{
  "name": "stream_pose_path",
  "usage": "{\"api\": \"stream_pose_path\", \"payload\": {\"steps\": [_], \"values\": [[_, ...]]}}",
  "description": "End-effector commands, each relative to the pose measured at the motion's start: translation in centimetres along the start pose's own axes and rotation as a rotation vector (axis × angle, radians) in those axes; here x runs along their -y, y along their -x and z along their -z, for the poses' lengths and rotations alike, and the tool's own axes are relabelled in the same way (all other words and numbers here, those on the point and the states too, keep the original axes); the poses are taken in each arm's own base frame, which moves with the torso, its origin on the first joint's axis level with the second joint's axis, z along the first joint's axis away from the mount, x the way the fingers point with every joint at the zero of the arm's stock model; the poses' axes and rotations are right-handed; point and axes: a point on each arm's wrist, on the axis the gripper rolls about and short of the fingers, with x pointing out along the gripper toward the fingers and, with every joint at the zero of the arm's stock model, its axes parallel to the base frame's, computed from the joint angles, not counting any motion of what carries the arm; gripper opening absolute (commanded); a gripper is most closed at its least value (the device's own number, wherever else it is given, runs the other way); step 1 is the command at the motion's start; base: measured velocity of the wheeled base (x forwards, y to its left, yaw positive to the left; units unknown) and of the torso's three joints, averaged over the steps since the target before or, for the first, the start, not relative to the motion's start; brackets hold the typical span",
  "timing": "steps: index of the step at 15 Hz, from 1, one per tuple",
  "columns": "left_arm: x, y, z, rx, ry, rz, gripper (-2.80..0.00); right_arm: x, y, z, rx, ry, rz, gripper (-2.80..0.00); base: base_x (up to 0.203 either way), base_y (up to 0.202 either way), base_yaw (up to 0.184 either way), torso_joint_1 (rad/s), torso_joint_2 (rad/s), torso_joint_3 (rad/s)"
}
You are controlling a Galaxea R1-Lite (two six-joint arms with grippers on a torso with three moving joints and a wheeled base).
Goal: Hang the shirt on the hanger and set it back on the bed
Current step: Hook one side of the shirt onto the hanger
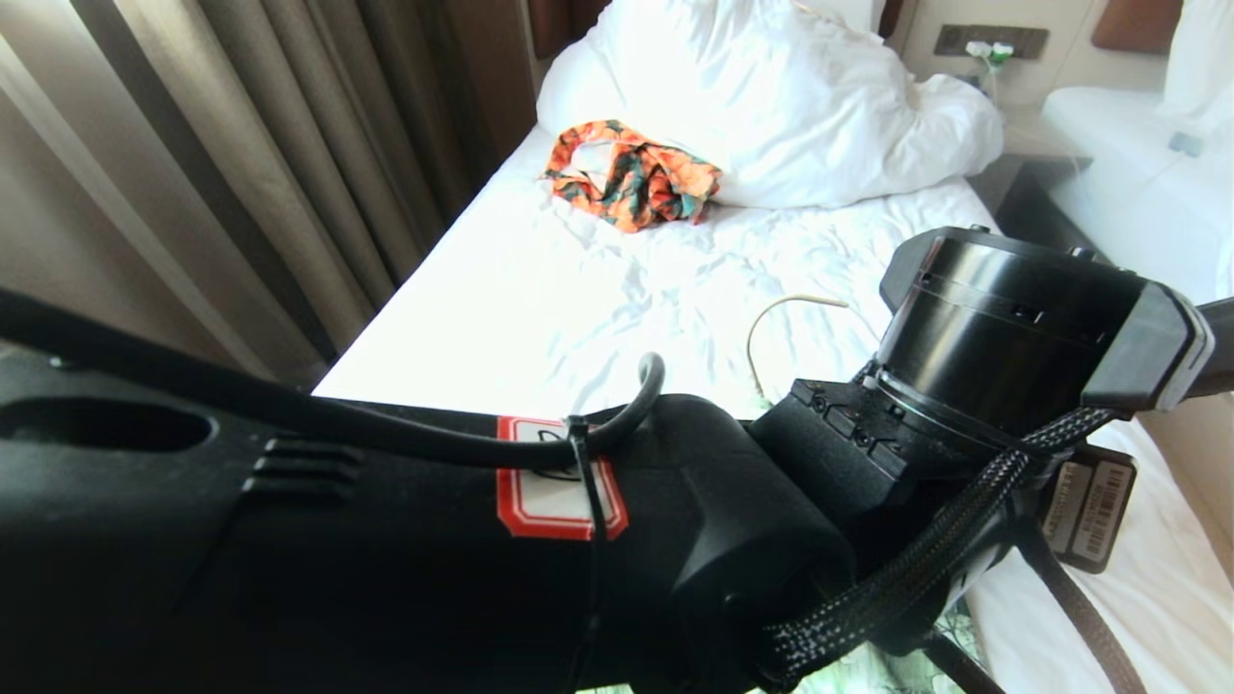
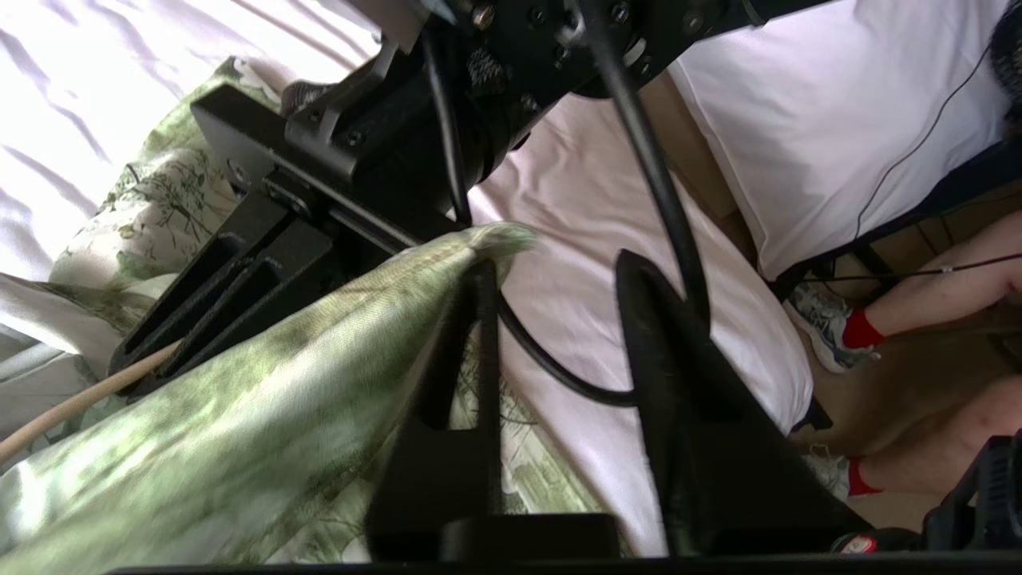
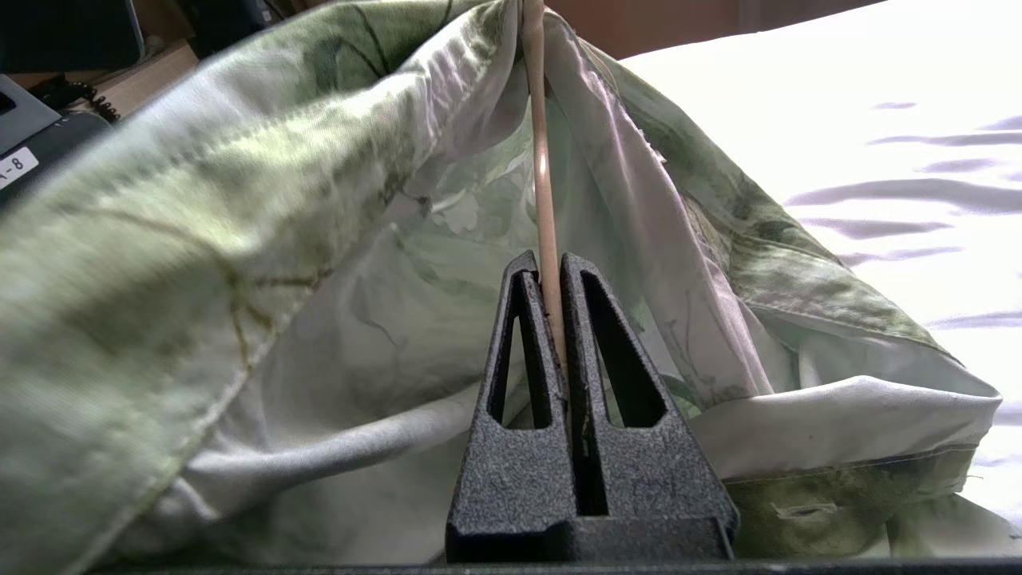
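One bed (image 1: 540,308) with a wrinkled white sheet holds two garments, one hanger and one bunched white duvet (image 1: 771,106). A second white bed (image 1: 1138,164) stands beyond its far side, past a dark nightstand (image 1: 1032,193).

The right gripper (image 3: 552,275), low over the near end of the bed, has its two ribbed black fingers clenched on the hanger (image 3: 544,200), a thin cream rod running straight up between them. The shirt (image 3: 239,239), soft light green fabric with a leaf print and a pale inside, drapes tent-like over that rod and around the fingers.

The left gripper (image 2: 559,275), also over the near end of the bed, has its fingers parted with a clear gap; a fold of the shirt lies over the tip of one finger (image 2: 471,319), while the other stands bare. That fold is not gripped.

The hanger's curved hook juts out above the sheet. A crumpled orange-and-green garment (image 1: 631,173) rests on the bed against the duvet. A person's legs (image 2: 942,287) in red socks show beside the bed.
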Motion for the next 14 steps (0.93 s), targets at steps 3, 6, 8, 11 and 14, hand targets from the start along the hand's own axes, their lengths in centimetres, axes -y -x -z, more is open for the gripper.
{"api": "stream_pose_path", "payload": {"steps": [3,6,8,11,14], "values": [[-0.3,0.8,0.1,-0.071,-0.013,-0.024,0.0,0.0,0.0,-0.2,0.007,0.011,-0.005,-2.8,0.0,0.0,0.0,0.0,0.0,0.0],[-0.5,1.4,0.1,-0.097,-0.014,-0.058,0.0,0.1,0.0,0.0,0.007,0.008,-0.005,-2.8,0.0,0.0,0.0,0.0,0.0,0.0],[-0.6,1.8,0.3,-0.103,0.0,-0.084,0.0,0.1,0.0,0.1,0.007,0.003,-0.005,-2.8,0.0,0.0,0.0,0.0,0.0,0.0],[-0.8,2.8,0.6,-0.11,0.01,-0.099,-2.8,0.2,0.0,0.6,0.006,-0.011,-0.004,-2.8,0.0,0.0,0.0,0.0,0.0,0.0],[-0.7,4.5,1.3,-0.133,0.01,-0.095,-2.8,0.5,0.0,0.7,0.006,-0.013,-0.004,-2.8,0.0,0.0,0.0,0.0,0.0,0.0]]}}
